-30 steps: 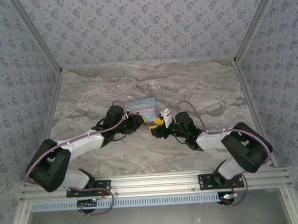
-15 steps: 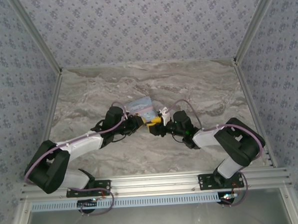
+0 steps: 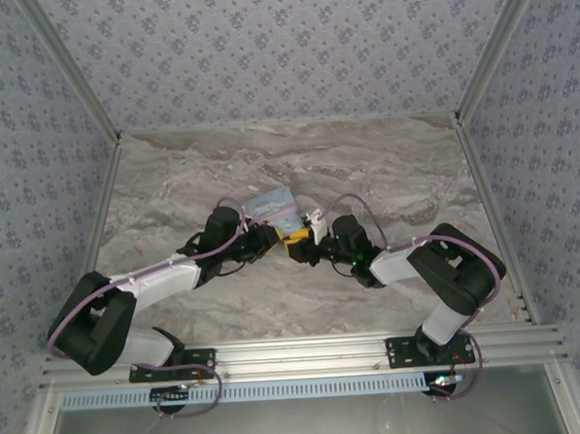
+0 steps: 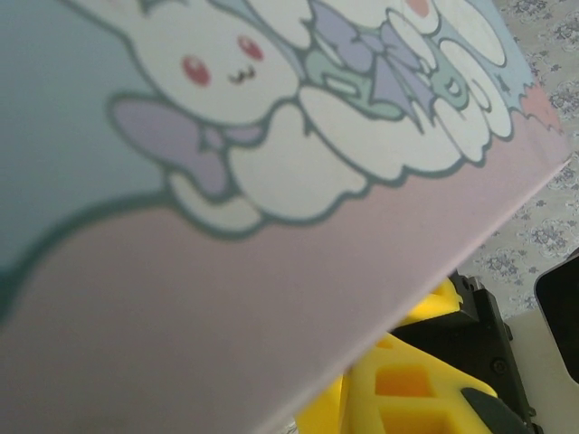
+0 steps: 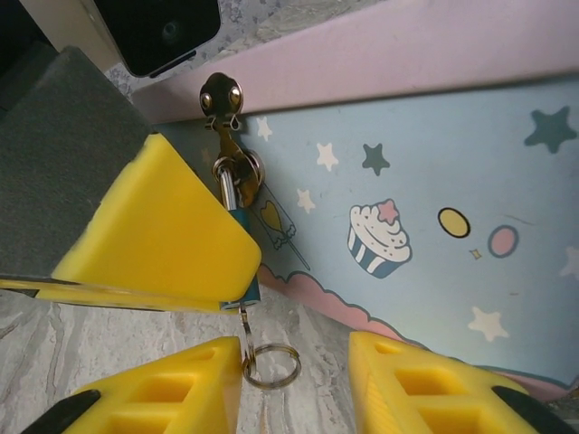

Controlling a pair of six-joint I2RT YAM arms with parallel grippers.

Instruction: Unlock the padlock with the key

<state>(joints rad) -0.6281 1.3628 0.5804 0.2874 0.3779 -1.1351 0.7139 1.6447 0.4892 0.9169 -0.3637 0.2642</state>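
Note:
The padlock (image 5: 246,287) hangs from the hasp (image 5: 222,95) of a light-blue cartoon tin (image 5: 434,181); just its shackle and teal lower end show. My left gripper (image 3: 276,235) is shut on it, one yellow finger (image 5: 154,226) covering its body. The key (image 5: 242,327) sticks out of the padlock's underside, with a wire ring (image 5: 271,366) hanging from it. My right gripper (image 5: 294,389) is open around the ring, the key touching its left finger (image 5: 154,393). In the left wrist view the tin's lid (image 4: 226,181) is close up.
The tin (image 3: 273,206) lies mid-table on the marble top (image 3: 385,173), both arms meeting at its near edge. Aluminium rails (image 3: 106,227) and patterned walls close the sides and back. A dark camera housing (image 5: 163,32) sits just above the hasp.
The right arm has slid left toward the tin and its jaws have narrowed around the key ring. The left arm has held still.

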